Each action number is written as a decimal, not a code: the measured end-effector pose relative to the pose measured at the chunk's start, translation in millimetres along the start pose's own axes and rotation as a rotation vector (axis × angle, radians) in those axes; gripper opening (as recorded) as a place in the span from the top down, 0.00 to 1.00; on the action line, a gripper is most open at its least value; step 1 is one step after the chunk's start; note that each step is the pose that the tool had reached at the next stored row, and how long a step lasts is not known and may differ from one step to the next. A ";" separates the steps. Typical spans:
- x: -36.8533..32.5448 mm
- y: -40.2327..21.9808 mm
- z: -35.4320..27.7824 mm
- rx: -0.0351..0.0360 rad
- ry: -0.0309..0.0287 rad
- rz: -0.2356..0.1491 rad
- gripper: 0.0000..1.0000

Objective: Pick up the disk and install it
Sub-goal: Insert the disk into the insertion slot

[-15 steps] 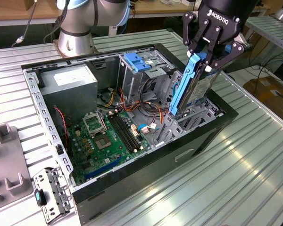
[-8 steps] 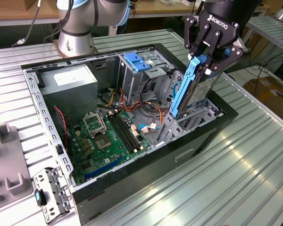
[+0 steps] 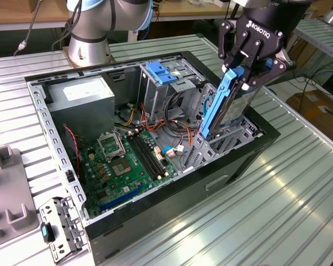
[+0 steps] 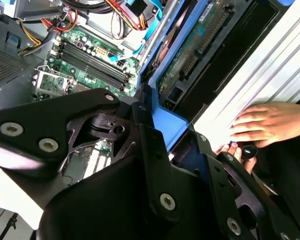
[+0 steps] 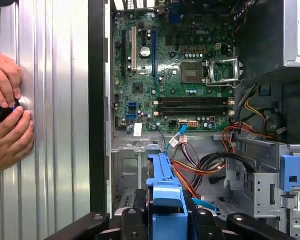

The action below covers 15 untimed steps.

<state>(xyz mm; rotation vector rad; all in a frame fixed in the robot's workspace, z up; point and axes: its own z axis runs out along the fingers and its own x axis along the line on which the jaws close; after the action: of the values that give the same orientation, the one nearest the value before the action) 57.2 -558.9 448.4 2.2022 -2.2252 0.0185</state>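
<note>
The disk (image 3: 226,108), a dark flat drive with blue plastic rails, stands on edge, tilted, over the drive bay (image 3: 233,138) at the exterior view's right end of the open computer case (image 3: 44,119). My gripper (image 3: 241,75) is shut on its upper end, a black finger on each side. In the first wrist view the disk's blue rail (image 5: 165,185) runs out from between my fingers (image 5: 134,222) toward the case floor. In the second wrist view the disk's green circuit board (image 4: 195,55) faces up and its blue end (image 4: 167,122) sits at my fingers (image 4: 150,150).
Inside the case are the motherboard (image 3: 127,160), a grey power-supply box (image 3: 80,100), a metal cage with a blue top (image 3: 161,75) and loose cables (image 3: 166,124). A person's hands (image 5: 7,120) rest on the ribbed table (image 5: 55,100) beside the case, around a small dark object.
</note>
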 end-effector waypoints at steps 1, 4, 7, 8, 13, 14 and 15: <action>0.9 0.0 -0.1 0.0000 0.0003 0.000 0.63; 1.5 0.0 0.7 0.0000 0.0004 0.000 0.63; 1.6 -0.1 4.0 0.0032 0.0001 -0.003 0.63; 1.5 0.0 4.9 0.0043 -0.0005 -0.004 0.63; 1.5 0.0 7.4 0.0088 -0.0026 -0.004 0.63; 1.5 0.0 7.4 0.0090 -0.0025 -0.004 0.63; 1.6 0.0 7.4 0.0093 -0.0025 -0.004 0.63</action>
<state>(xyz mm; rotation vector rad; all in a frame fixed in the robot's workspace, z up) 57.1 -560.5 441.0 2.2122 -2.2269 0.0261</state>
